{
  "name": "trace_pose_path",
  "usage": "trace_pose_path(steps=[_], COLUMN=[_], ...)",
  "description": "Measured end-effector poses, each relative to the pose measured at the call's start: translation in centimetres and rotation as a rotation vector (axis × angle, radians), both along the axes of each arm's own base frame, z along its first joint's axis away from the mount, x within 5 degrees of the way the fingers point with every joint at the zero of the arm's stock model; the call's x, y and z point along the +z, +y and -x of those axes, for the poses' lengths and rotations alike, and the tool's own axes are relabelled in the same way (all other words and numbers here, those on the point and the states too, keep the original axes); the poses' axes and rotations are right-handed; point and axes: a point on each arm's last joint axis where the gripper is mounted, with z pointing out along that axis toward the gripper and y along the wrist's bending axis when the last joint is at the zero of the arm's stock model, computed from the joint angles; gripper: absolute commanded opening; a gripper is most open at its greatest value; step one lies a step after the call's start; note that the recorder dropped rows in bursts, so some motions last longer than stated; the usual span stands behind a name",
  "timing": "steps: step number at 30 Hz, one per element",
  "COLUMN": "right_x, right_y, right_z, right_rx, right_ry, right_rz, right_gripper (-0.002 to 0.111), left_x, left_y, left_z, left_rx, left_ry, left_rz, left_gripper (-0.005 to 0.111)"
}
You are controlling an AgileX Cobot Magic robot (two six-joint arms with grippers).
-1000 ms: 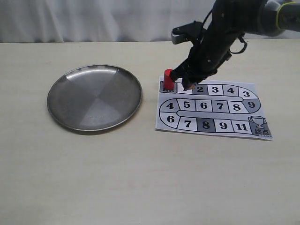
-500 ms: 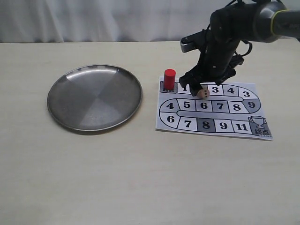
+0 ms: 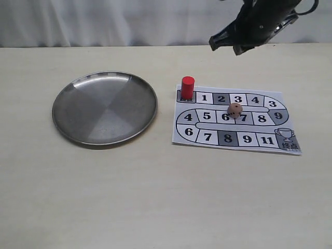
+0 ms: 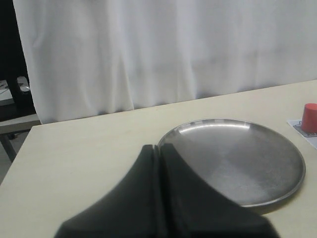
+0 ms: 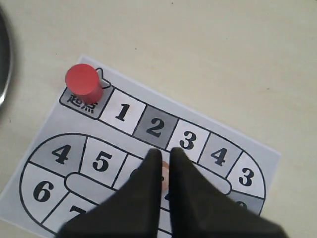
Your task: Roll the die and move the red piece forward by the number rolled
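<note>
- Die (image 3: pixel 235 110): one, a tan cube lying on the board, in the middle row over the line between squares 6 and 7. Its pips are too small to read.
- Red piece (image 3: pixel 188 87): one, an upright cylinder on the grey start square at the board's top-left corner, just beside square 1 and well apart from the die.
- Board (image 3: pixel 181 139): one printed paper sheet lying flat on the table (image 3: pixel 155 197), to the right of the plate and not touching it.
- Plate (image 3: pixel 105 108): one round metal dish.
- Right gripper (image 5: pixel 165 157): one, raised high over the board. Its two fingers stand a narrow slit apart and hold nothing. In the right wrist view a sliver of the die shows through that slit, far below.
- Left gripper (image 4: pixel 158 148): one, seen only in its own wrist view. Both fingers are pressed together with nothing between them, and they point toward the plate from above the table.
- Curtain (image 4: pixel 148 49): one white drape behind the table.
</note>
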Motion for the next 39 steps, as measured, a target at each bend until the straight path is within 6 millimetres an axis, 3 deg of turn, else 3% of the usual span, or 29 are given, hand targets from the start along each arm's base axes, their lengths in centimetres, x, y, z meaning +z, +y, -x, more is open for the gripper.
trace_pose_path(steps=[3,7,11,19,26,34,39], right_x=[1.0,0.6,-1.8,-9.2,-14.6,-17.3,-17.5], right_y=[-0.3,-0.7,-0.9,-1.2,-3.8,-4.0,-3.9], right_z=[1.1,2.5,3.6,5.3,5.1,4.8,4.6], right_rx=[0.001,0.007,0.002,0.011,-0.082,-0.09,-0.09], right_ry=[-0.027,-0.028,0.005,0.038,0.119,0.166,0.154], right_rz=[-0.01,-0.012,-0.014,-0.046,-0.057,-0.053,-0.06], right_gripper=[0.005,0.005,0.005,0.005,0.005,0.005,0.005], left_x=[0.0,0.0,0.0,0.0,0.0,0.0,0.0], left_y=[0.0,0.0,0.0,0.0,0.0,0.0,0.0], left_z=[0.0,0.0,0.0,0.0,0.0,0.0,0.0], left_rx=[0.0,0.0,0.0,0.0,0.0,0.0,0.0], left_ry=[0.0,0.0,0.0,0.0,0.0,0.0,0.0], left_rz=[0.0,0.0,0.0,0.0,0.0,0.0,0.0], left_gripper=[0.0,0.0,0.0,0.0,0.0,0.0,0.0])
